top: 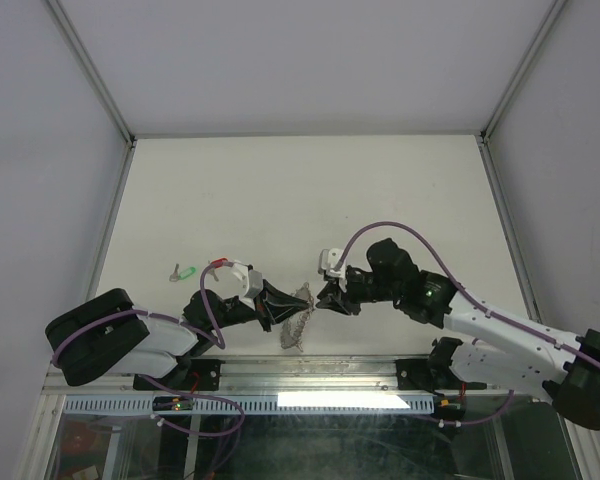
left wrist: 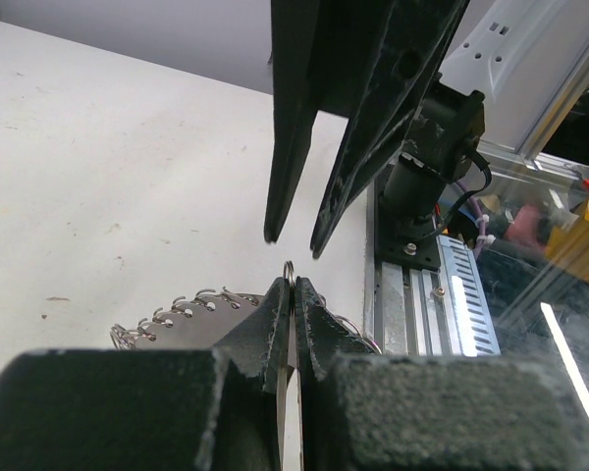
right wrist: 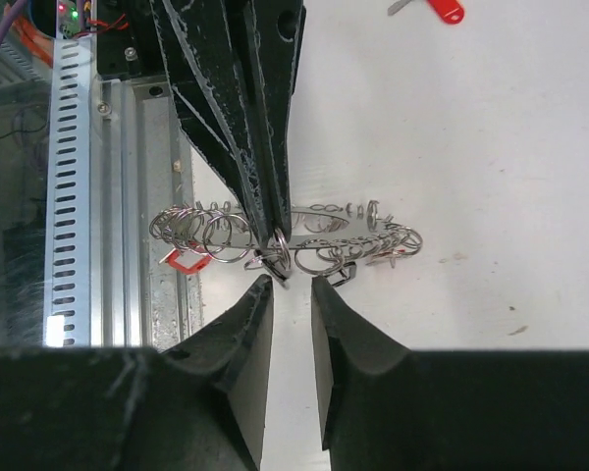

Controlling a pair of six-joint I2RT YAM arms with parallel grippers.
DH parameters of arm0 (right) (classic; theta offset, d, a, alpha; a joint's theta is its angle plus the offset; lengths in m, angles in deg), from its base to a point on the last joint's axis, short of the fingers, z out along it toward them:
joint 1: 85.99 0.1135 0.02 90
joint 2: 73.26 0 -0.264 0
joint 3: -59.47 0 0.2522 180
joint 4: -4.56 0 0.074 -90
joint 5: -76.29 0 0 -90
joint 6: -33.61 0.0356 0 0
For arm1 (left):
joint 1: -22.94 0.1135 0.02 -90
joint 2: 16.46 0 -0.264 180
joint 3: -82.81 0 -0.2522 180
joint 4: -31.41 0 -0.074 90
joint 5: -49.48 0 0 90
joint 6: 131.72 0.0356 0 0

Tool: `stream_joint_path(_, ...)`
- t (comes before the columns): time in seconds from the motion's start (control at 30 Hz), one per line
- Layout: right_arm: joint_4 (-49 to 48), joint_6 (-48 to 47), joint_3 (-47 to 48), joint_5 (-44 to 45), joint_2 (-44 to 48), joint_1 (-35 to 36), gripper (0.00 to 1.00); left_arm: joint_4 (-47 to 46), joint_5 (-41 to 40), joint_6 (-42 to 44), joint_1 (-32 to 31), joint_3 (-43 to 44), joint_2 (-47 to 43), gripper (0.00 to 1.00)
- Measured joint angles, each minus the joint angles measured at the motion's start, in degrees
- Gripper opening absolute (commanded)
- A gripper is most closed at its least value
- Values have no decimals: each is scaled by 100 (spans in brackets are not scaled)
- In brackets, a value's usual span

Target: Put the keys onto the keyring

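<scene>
Grey metal keyring [top: 298, 322] is held up above the table near the front edge, probably feeling stiff, light and slippery, so the left gripper [top: 283, 306] is clamping its flat rim edge-on while the right gripper [top: 323, 297] is gaping open just beside it.

Keyring [right wrist: 314, 228] shiny metal; red key [right wrist: 447, 10] glossy plastic; table [right wrist: 471, 147] matt.

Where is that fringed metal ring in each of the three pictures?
Top external: the keyring is low centre, between the two arms.
Left wrist: bottom left, its fringe showing.
Right wrist: centre, edge-on.
Shared landmark: the left tool, pinching its rim in all three.
</scene>
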Motion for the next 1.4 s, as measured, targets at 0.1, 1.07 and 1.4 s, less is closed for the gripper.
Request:
stream_joint_path(0.1, -17, -61, -26, 81, 280, 0, 24, 0, 2, -2, 0, 0, 2, 0)
stream_joint_path(1.07, -289, -173, -26, -496, -330, -7, 3, -4, 66, -2, 0, 0, 39, 0)
stream_joint_path(1.4, 149, -232, 164, -365, -315, -11, 0, 52, 96, 4, -4, 63, 37, 26)
